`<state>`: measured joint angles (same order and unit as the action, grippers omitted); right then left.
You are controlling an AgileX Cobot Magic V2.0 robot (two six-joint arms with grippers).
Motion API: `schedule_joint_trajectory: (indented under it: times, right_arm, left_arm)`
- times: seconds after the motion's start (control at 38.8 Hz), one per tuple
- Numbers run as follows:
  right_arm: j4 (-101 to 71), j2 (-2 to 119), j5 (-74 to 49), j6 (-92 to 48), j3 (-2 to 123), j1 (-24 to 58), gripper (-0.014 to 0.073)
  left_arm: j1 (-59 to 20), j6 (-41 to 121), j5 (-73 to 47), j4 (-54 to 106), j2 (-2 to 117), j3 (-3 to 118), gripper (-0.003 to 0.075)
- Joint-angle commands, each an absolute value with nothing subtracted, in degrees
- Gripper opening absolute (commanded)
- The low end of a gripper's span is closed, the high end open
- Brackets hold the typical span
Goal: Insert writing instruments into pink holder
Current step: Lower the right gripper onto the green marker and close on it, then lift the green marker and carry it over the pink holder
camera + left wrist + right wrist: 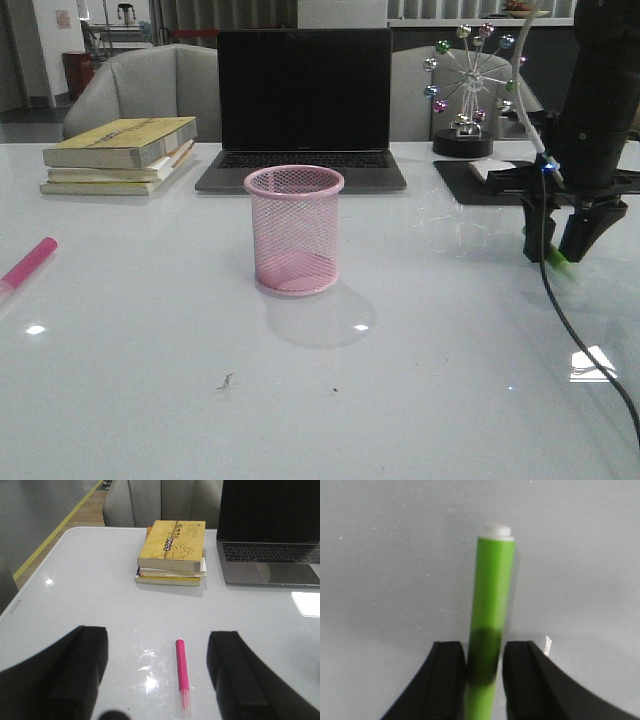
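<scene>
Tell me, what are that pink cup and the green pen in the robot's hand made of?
The pink cup looks like painted wire mesh: you can see the table through its lattice wall, below a rolled rim. The green pen, pinched in the right hand, looks like smooth plastic with a faint sheen and a pale end.

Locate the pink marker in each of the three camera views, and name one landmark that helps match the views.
Front view: pink marker lies at the table's far left edge.
Left wrist view: lies between the open left gripper's fingers.
Right wrist view: not in it.
Shared landmark: the stack of books, beside the laptop.
</scene>
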<state>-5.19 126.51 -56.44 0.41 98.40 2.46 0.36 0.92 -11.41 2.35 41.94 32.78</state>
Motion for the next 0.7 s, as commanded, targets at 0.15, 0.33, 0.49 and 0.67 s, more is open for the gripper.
schedule_joint_trajectory:
  times: [0.15,0.33,0.49,0.67]
  right_arm:
    - [-6.9,124.3,-53.7,0.0,99.4,2.5,0.0015]
    - [-8.3,123.2,-52.7,0.0,101.4,2.6,0.0029]
    - [-8.3,120.5,-50.7,-1.7,103.3,3.4,0.0029]
    - [-8.3,115.3,-44.1,-1.7,103.3,6.1,0.0029]
  left_arm:
    - [0.0,0.8,-6.3,2.3,42.0,35.0,0.0476]
    - [0.0,0.8,-6.3,2.3,42.0,35.0,0.0476]
    - [0.0,0.8,-6.7,2.3,42.0,35.0,0.0476]
    - [0.0,0.8,-7.6,2.3,42.0,35.0,0.0475]
